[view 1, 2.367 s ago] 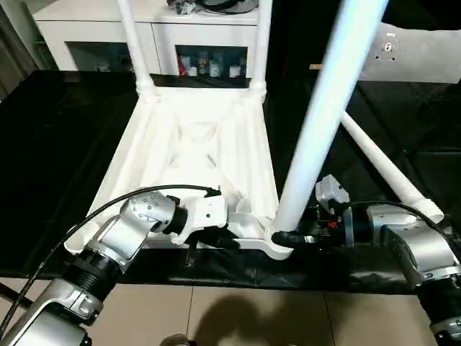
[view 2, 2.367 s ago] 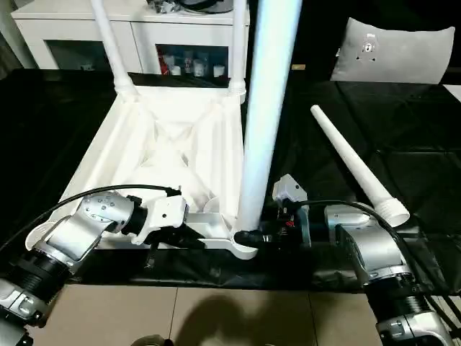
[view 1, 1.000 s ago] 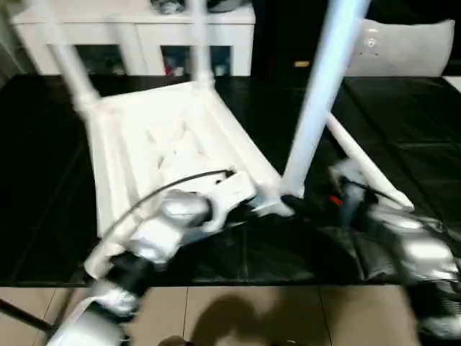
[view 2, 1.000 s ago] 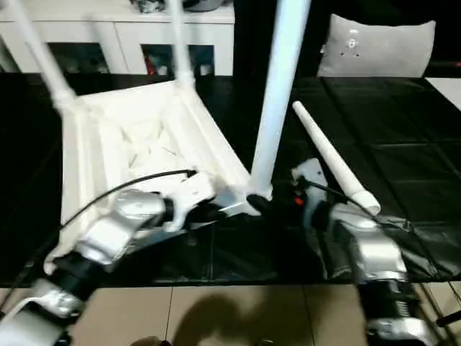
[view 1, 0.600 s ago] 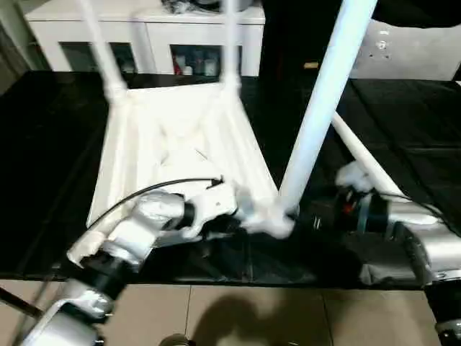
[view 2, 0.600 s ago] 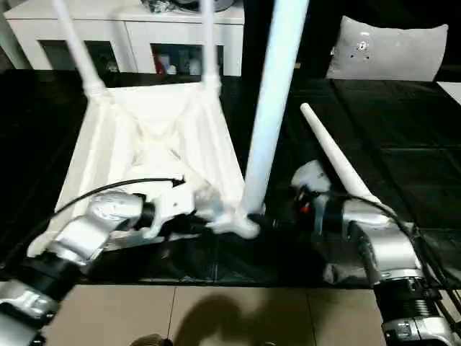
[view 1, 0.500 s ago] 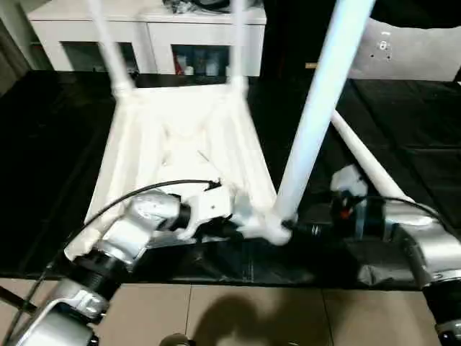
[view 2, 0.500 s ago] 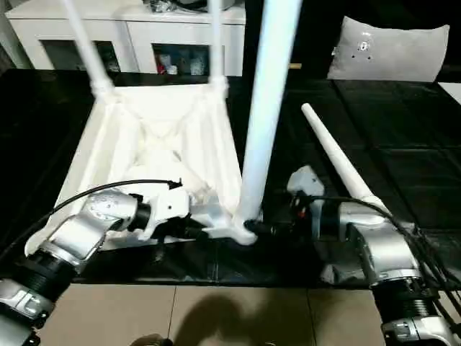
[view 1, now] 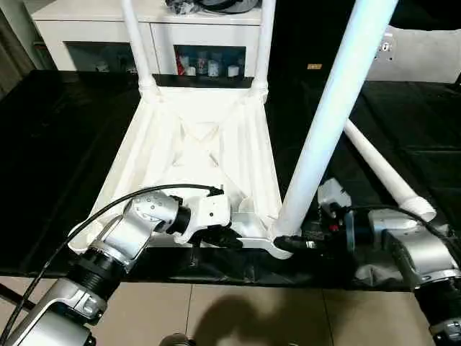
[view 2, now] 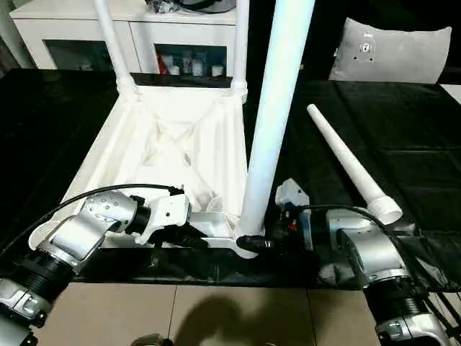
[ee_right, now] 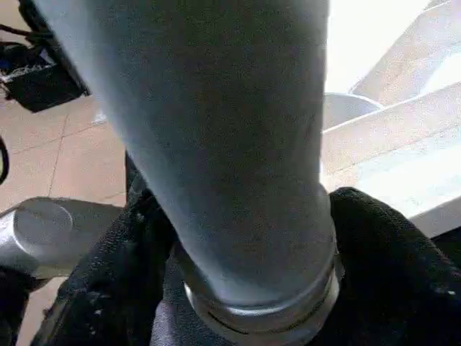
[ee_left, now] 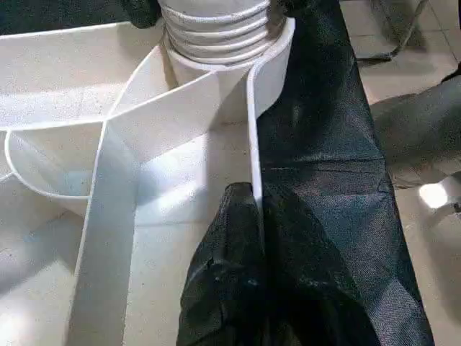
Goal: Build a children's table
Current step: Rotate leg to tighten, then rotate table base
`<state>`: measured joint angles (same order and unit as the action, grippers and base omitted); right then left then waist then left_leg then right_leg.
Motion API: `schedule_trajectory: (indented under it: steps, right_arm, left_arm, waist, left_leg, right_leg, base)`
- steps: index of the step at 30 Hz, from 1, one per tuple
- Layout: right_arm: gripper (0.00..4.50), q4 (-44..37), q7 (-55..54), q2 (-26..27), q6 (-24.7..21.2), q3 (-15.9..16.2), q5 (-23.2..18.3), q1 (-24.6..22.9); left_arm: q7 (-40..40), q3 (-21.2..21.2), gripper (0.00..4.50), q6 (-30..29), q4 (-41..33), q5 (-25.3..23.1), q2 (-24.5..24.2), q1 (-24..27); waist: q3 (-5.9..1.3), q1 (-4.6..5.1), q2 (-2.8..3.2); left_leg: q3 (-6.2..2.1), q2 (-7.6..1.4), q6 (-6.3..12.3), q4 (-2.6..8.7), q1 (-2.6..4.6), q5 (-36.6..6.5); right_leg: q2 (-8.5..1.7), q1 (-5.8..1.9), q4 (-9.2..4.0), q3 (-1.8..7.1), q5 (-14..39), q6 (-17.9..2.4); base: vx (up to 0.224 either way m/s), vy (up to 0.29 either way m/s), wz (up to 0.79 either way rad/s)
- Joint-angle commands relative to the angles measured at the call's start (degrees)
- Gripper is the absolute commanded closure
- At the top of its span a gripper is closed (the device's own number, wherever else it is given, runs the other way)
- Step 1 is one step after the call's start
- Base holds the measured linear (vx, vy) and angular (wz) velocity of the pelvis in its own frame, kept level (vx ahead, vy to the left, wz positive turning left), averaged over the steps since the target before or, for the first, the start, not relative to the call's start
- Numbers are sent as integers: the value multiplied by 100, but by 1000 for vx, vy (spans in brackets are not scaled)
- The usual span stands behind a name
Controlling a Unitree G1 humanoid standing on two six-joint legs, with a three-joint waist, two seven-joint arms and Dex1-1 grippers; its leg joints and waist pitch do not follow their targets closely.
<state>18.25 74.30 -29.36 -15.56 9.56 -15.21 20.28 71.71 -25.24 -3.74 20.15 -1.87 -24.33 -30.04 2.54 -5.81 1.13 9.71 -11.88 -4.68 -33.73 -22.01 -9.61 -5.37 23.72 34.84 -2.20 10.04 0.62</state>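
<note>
Black cloth covers the surface (view 1: 65, 137). Upside-down, the children's table (view 1: 202, 144) has three legs up. One loose leg (view 1: 382, 169) waits. Left tool (ee_left: 252, 216) pinches its rim; right tool (view 2: 263, 243) hugs the near leg (view 1: 324, 130).

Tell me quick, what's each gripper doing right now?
Left gripper: shut on the rim of the table top.
Right gripper: fingers around the base of the upright leg.

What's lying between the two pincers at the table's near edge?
The white rim of the upside-down table top, between left pincer and right pincer, in the left eye view.
</note>
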Motion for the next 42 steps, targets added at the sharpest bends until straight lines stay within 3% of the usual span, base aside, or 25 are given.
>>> schedule_trajectory:
  steps: [1,7,14,15,17,19,21,24,25,26,27,29,30,31,33,35,38,41,42]
  right_arm:
    - [120,19,101,-25,27,58,44,130]
    - [173,43,149,-16,-31,67,-6,152]
    - [178,-252,-230,199,-264,-50,-152,-13]
    - [179,-208,-566,334,-373,-100,-89,29]
    - [179,-21,-1449,737,-463,-283,46,158]
    - [180,253,-2379,1222,-522,-562,64,335]
    - [180,367,-2702,1398,-531,-648,67,411]
    - [180,668,-3625,1849,-589,-847,152,601]
    - [180,707,-3735,1892,-589,-870,167,623]
    - [180,762,-3906,1955,-594,-906,192,654]
    - [180,989,-4309,2030,-412,-1000,325,728]
    - [124,1077,-4458,2061,-273,-1127,356,723]
    - [110,1063,-4495,2075,-251,-1170,361,701]
    - [110,1026,-4503,2073,-232,-1194,360,673]
    - [93,908,-4480,2061,-251,-1234,328,602]
    - [68,703,-4426,2030,-290,-1296,267,464]
    - [33,546,-4516,1856,-113,-1174,505,269]
    - [14,183,-4547,1833,-244,-1360,296,26]
    - [4,10,-4537,1824,-275,-1418,237,-72]
  left_arm:
    - [221,-211,450,97,-33,-65,-16,-45]
    - [222,-184,450,59,-61,-39,-15,-24]
    - [-57,37,450,-481,-498,247,172,201]
    - [-192,71,450,-670,-585,267,252,234]
    - [-583,147,450,-1062,-714,267,489,275]
    - [-1121,267,450,-1552,-737,275,867,250]
    - [-1422,335,450,-1768,-680,248,1081,190]
    - [-2473,544,450,-2205,-222,22,1778,-138]
    - [-2588,570,450,-2239,-156,3,1854,-181]
    - [-2757,613,450,-2300,-68,-26,1970,-241]
    - [-3117,636,450,-2279,141,-123,2227,-381]
    - [-3218,552,450,-2192,183,-235,2324,-425]
    - [-3224,523,450,-2187,154,-268,2335,-416]
    - [-3216,512,450,-2189,133,-274,2335,-409]
    - [-3233,508,450,-2225,117,-294,2315,-409]
    - [-3258,487,450,-2179,164,-388,2235,-425]
    - [-3310,474,450,-2037,313,-496,2162,-468]
    - [-3375,503,450,-1998,499,-555,2142,-532]
    - [-3330,548,407,-2086,552,-496,2156,-552]
  waist:
    - [-374,19,-89]
    - [-376,17,-120]
    - [-370,43,-113]
    - [-362,61,-73]
    - [-343,102,-81]
    - [-323,237,-95]
    - [-334,337,-106]
    - [-338,385,-122]
    - [-333,378,-94]
    - [-375,343,-112]
    - [-384,329,-69]
    - [-397,317,-94]
    - [-418,280,-49]
    - [-417,284,-74]
    - [-411,248,-44]
    - [-405,227,-58]
    - [-381,203,-65]
    - [-349,198,-62]
    - [-341,197,-47]
  left_leg:
    - [61,-79,319,377,83,-1210]
    - [66,-74,343,367,76,-1157]
    - [62,-75,328,374,68,-1114]
    - [57,-67,299,377,73,-1195]
    - [58,-71,230,396,69,-1286]
    - [22,-37,-25,433,63,-1638]
    - [6,-19,-38,437,25,-1663]
    - [34,-7,40,399,43,-1641]
    - [39,-11,49,395,72,-1646]
    - [43,6,81,367,51,-1370]
    - [49,-2,132,359,41,-1197]
    - [55,7,192,341,40,-1113]
    - [54,1,312,330,33,-912]
    - [56,5,379,326,9,-810]
    - [58,-6,439,322,33,-796]
    - [63,-8,464,325,35,-812]
    - [58,-17,383,352,49,-1062]
    - [58,-13,301,381,50,-1277]
    - [52,-10,243,395,59,-1408]
  right_leg:
    - [-168,-296,-363,119,1004,-1324]
    - [-169,-301,-363,119,1032,-1314]
    - [-167,-301,-353,119,997,-1327]
    - [-165,-292,-369,118,1147,-1300]
    - [-160,-283,-382,126,1267,-1264]
    - [-174,-274,-449,103,2066,-1027]
    - [-163,-293,-458,86,2129,-957]
    - [-149,-257,-495,101,2105,-930]
    - [-150,-226,-515,107,2125,-941]
    - [-155,-280,-486,104,1806,-979]
    - [-143,-270,-464,109,1432,-1046]
    - [-132,-289,-445,99,1166,-1118]
    - [-142,-310,-408,98,797,-1207]
    - [-128,-334,-388,92,584,-1264]
    - [-134,-322,-380,92,465,-1340]
    - [-130,-332,-385,93,453,-1334]
    - [-141,-323,-432,89,881,-1217]
    - [-137,-308,-482,96,1265,-1065]
    - [-132,-293,-508,97,1448,-965]
  base:
    - [0,0,0]
    - [0,0,0]
    - [0,0,0]
    - [0,0,0]
    - [0,0,0]
    - [0,0,0]
    - [0,0,0]
    - [0,0,0]
    - [0,0,0]
    - [0,0,0]
    - [0,0,0]
    - [0,0,0]
    - [0,0,0]
    - [0,0,0]
    - [0,0,0]
    - [0,0,0]
    - [0,0,0]
    - [0,0,0]
    - [0,0,0]
